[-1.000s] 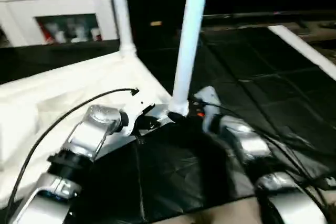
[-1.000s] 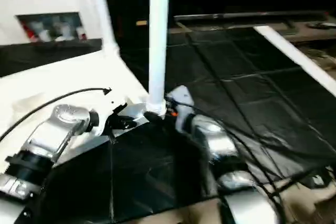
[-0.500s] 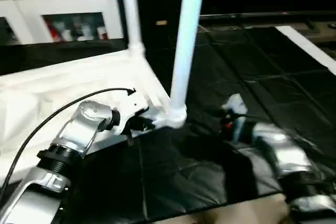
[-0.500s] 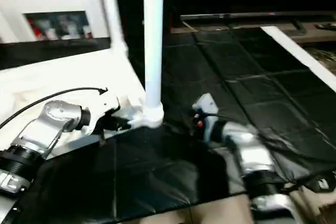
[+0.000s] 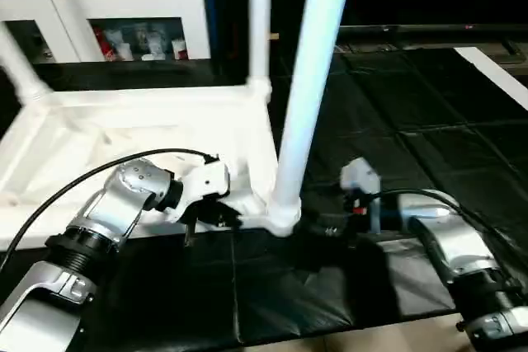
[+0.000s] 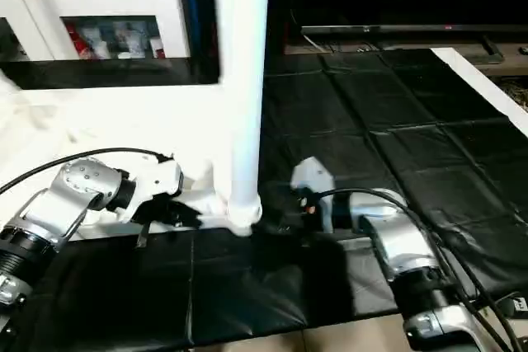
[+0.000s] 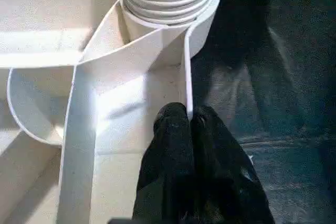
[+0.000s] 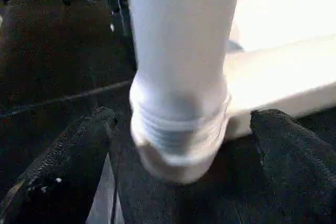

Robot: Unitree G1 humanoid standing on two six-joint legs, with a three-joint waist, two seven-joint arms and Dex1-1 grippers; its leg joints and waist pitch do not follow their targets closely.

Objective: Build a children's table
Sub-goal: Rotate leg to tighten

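Black fingers of the left gripper point(image 7: 190, 116) are pressed together on the thin white edge wall of the table top point(image 5: 124, 133), one finger inside the rim and one outside, just beside the near corner socket point(image 7: 170, 22). In the head views this gripper point(image 5: 216, 216) reaches in from the left on its silver forearm, a black cable arching over the wrist.

Across the corner, the right gripper point(image 8: 181, 129) stands wide open, its two fingers point(image 8: 63, 150) spread on either side of the base of the near leg point(image 5: 309, 88) without visibly touching it. From the head camera it point(image 5: 318, 227) sits low on the dark mat, right beside the socket, with the silver right forearm trailing back toward the lower right.

White plastic makes up the whole children's table, which lies upside down on the black mat point(image 5: 429, 138), ribbed underside facing up. The near leg rises upright from the near corner socket, its threaded end showing just above the socket in the left wrist view. A second leg point(image 5: 259, 22) stands upright in the far corner behind it, and part of a third leg point(image 5: 18, 68) leans in at the left edge.

Beyond the table stands a white cabinet point(image 5: 115, 18) with glass doors and small items inside. A white strip point(image 5: 499, 76) runs across the mat at the far right.
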